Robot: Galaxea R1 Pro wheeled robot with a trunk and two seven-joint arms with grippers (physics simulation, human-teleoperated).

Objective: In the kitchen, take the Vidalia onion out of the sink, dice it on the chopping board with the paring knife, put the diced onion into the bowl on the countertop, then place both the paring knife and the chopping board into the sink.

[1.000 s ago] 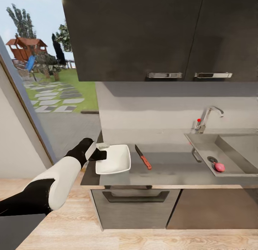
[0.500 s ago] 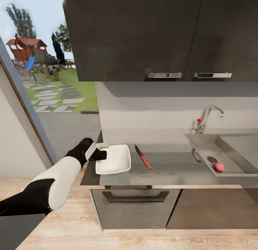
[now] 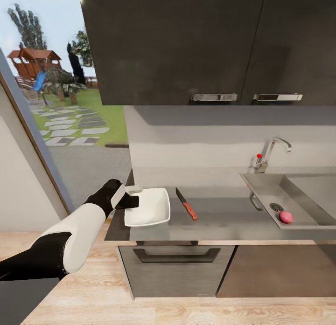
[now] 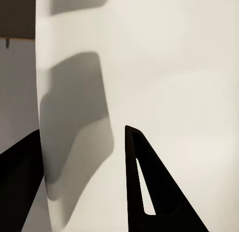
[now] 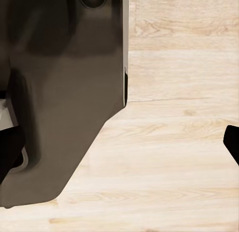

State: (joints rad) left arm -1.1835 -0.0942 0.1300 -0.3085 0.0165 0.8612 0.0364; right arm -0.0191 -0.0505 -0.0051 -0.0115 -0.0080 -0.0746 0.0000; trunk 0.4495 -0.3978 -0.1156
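The head view looks forward and down from above onto the long glossy grey countertop point(image 3: 224, 220) and the white squarish shallow bowl point(image 3: 148, 207). The left wrist view sits very close to that bowl's white wall point(image 4: 164, 82) — the shared part. The right wrist view faces down at the light wood floor point(image 5: 169, 167).

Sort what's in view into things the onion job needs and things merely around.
Job: onion in the sink; paring knife; bowl at the left tool; countertop.
Around: tap; upper cabinets; oven; garden playhouse.
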